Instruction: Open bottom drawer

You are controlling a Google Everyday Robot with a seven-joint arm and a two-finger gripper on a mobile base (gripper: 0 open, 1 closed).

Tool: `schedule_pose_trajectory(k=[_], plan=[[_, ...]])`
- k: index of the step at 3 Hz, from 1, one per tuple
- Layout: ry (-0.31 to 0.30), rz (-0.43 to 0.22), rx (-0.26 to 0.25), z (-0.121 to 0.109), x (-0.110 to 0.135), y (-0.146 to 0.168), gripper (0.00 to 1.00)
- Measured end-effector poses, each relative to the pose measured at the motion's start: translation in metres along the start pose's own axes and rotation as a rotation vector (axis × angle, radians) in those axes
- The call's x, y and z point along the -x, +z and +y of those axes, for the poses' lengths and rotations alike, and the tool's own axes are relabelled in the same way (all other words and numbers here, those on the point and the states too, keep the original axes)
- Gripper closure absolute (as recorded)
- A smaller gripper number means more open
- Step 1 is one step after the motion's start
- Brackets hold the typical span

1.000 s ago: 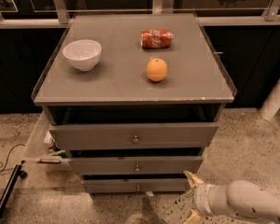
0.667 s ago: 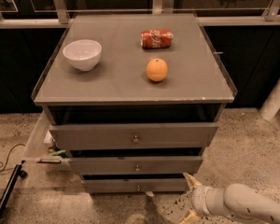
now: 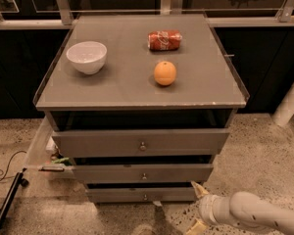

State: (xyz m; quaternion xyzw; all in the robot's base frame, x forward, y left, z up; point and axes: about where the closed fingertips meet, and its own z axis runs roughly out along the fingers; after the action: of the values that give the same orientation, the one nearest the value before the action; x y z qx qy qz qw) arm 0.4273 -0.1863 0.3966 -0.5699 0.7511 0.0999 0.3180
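The pincer point(image 3: 197, 208) had crept a little closer to the bottom drawer point(image 3: 117, 195), the lowest one in the cabinet. It was wide open, held nothing, and sat just beside the drawer's right end. The drawer had not moved, so the pull was still to come.

The bottom drawer point(image 3: 112, 195), slim and grey with a round knob point(image 3: 145, 197), is sitting lowest, the gripper point(image 3: 197, 207) hovering spread-fingered beside its right end.

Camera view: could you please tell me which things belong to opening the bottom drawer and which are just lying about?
Job: bottom drawer, its knob, and the gripper, open, low beside the drawer's right end.
Lying about: white bowl, red can and orange on the cabinet top.
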Motion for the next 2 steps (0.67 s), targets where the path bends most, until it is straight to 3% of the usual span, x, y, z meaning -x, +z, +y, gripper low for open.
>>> schedule_pose_trajectory(k=[1, 2], plan=[[0.017, -0.014, -0.025, -0.014, -0.029, 0.031, 0.0], [-0.003, -0.051, -0.093, -0.031, -0.055, 0.051, 0.0]])
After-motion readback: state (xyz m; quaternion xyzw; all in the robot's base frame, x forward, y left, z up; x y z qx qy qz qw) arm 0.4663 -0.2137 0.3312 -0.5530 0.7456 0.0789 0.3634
